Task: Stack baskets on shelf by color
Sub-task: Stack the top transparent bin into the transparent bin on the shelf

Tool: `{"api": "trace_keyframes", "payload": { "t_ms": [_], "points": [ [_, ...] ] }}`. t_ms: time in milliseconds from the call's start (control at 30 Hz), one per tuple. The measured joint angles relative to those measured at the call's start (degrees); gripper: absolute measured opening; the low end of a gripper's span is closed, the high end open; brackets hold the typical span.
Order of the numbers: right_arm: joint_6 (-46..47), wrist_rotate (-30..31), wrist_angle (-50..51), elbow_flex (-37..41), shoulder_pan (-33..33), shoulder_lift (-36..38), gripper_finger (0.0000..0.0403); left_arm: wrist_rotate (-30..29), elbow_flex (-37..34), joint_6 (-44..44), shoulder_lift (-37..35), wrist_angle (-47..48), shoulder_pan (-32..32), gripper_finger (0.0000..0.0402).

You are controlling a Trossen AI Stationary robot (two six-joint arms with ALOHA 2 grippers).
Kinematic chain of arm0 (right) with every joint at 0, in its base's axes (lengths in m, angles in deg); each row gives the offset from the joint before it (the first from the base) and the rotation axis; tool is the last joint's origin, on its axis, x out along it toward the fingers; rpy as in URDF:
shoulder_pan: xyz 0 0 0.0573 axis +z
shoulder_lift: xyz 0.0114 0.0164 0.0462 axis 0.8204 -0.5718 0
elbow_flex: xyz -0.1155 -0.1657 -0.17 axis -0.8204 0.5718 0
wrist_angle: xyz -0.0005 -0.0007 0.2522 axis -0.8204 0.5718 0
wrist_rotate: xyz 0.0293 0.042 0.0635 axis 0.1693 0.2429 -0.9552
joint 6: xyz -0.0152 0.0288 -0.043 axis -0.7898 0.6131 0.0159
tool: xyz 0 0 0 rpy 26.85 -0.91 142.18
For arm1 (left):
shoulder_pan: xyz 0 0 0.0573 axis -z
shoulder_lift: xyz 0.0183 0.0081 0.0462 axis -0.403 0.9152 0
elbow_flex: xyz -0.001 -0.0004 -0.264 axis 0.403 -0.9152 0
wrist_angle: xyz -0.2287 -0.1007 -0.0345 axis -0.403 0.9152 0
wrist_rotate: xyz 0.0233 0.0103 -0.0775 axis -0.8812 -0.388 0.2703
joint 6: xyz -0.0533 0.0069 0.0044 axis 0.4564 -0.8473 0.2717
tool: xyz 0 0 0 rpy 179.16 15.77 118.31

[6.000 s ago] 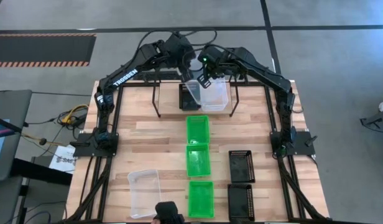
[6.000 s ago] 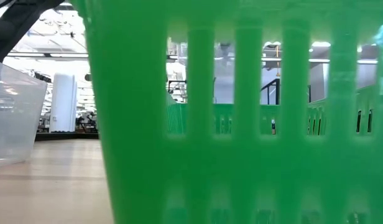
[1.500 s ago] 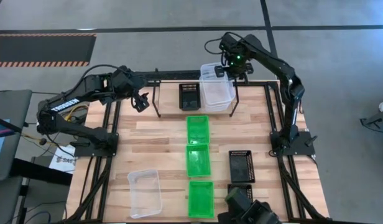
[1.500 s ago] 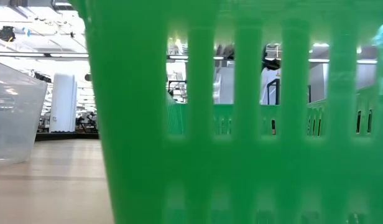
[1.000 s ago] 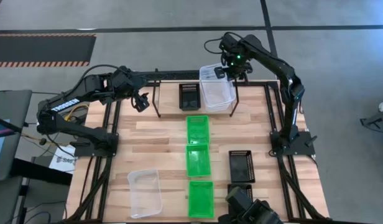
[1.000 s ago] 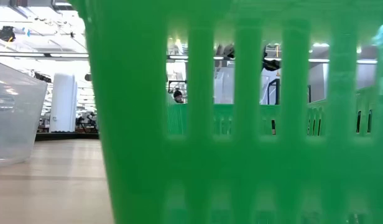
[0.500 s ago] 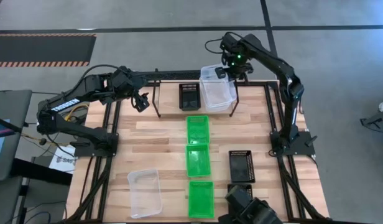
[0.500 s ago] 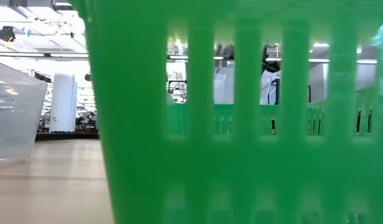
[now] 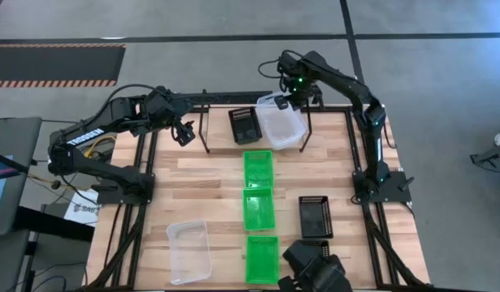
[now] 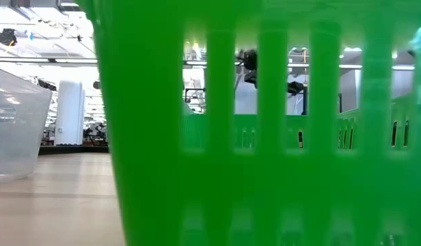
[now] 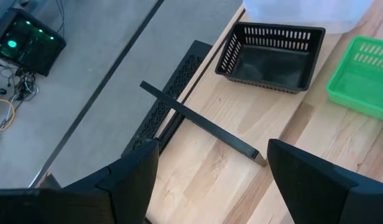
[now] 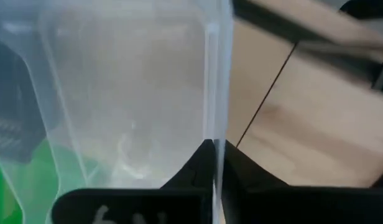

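The right hand is closed on the rim of a clear basket at the worktop's 12 o'clock, on the shelf, so settling it flat seems next (left hand waits open at 10 o'clock).

Overhead, table-level — two wrist cameras

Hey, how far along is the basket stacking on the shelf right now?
Early. At the shelf sit a black basket and a clear basket stack, whose rim the right pincer grips. The left pincer hangs open near the shelf's left end. Left on the table: three green baskets, one clear basket and two black baskets.
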Motion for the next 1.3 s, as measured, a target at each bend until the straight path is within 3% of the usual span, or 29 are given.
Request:
{"api": "trace_keyframes", "payload": {
  "t_ms": [367, 533, 667, 833, 1000, 1300],
  "points": [
    [-2.8, 2.1, 2.7, -9.3, 2.5, 0.9, 0.0106, 0.0, 0.0, 0.0, 0.0, 0.0, 0.0, 0.029],
    [-4.2, 0.1, 8.4, -16.6, 5.5, 1.0, 0.0117, 0.0, 0.0, 0.0, 0.0, 0.0, 0.0, 0.029],
    [-7.2, -1.0, 8.2, -16.7, 8.9, 1.8, 0.0107, 0.0, 0.0, 0.0, 0.0, 0.0, 0.0, 0.029],
    [-10.9, -0.9, 8.2, -12.0, 11.5, 1.7, 0.0074, 0.0, 0.0, 0.3, 0.0, 0.0, 0.0, 0.029],
    [-12.3, 1.6, 5.2, -4.4, 11.8, 1.8, 0.0011, 0.0, 0.0, 0.3, 0.0, 0.0, 0.0, 0.029],
    [-10.8, 1.4, 3.6, 4.7, 12.8, 1.7, 0.0006, 0.0, 0.0, 0.6, 0.0, 0.0, 0.0, 0.029]
  ]
}}
